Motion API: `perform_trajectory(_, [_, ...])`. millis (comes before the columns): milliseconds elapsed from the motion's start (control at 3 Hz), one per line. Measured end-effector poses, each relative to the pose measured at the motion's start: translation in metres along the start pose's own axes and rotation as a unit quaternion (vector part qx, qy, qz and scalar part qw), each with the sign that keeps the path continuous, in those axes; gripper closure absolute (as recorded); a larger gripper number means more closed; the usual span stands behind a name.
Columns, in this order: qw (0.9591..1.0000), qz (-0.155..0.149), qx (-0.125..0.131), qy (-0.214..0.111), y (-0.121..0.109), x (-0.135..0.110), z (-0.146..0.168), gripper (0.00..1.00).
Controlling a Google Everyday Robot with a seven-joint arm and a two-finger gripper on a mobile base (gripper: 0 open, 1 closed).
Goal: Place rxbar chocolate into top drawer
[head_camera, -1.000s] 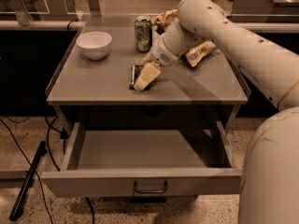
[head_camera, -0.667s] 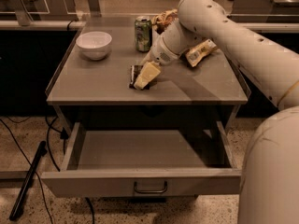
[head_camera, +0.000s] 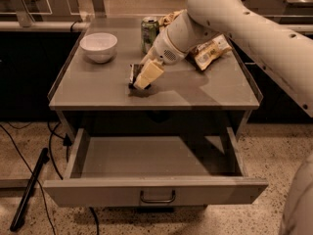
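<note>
The rxbar chocolate (head_camera: 133, 76) is a small dark bar held just above the grey table top (head_camera: 205, 89), near the middle. My gripper (head_camera: 147, 75) is closed on the bar, covering most of it; only the bar's left edge shows. The arm reaches in from the upper right. The top drawer (head_camera: 156, 191) stands pulled out below the table, with its dark bail handle (head_camera: 157, 198) at the centre of the front panel. The drawer's inside shows nothing in it.
A white bowl (head_camera: 99, 45) sits at the table's back left. A green can (head_camera: 149, 33) stands behind the gripper. A crinkled yellow-and-brown chip bag (head_camera: 211, 50) lies at the back right. Cables and a black pole (head_camera: 29, 190) lie on the floor at left.
</note>
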State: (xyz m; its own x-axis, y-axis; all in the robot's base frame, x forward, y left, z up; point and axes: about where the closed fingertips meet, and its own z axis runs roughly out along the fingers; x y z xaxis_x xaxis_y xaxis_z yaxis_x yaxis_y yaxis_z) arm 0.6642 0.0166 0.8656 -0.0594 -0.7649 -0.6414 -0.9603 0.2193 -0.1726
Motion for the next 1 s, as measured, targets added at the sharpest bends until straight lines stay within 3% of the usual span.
perform_trajectory(333, [1.0000,0.002,-0.002,0.001,0.001,0.000,0.001,1.00])
perform_trajectory(667, [0.9995,0.029,-0.010,0.006,0.016,0.012,-0.012,1.00])
perform_trajectory(1000, [0.9978,0.065,-0.013,0.001,0.056,0.025,-0.047,1.00])
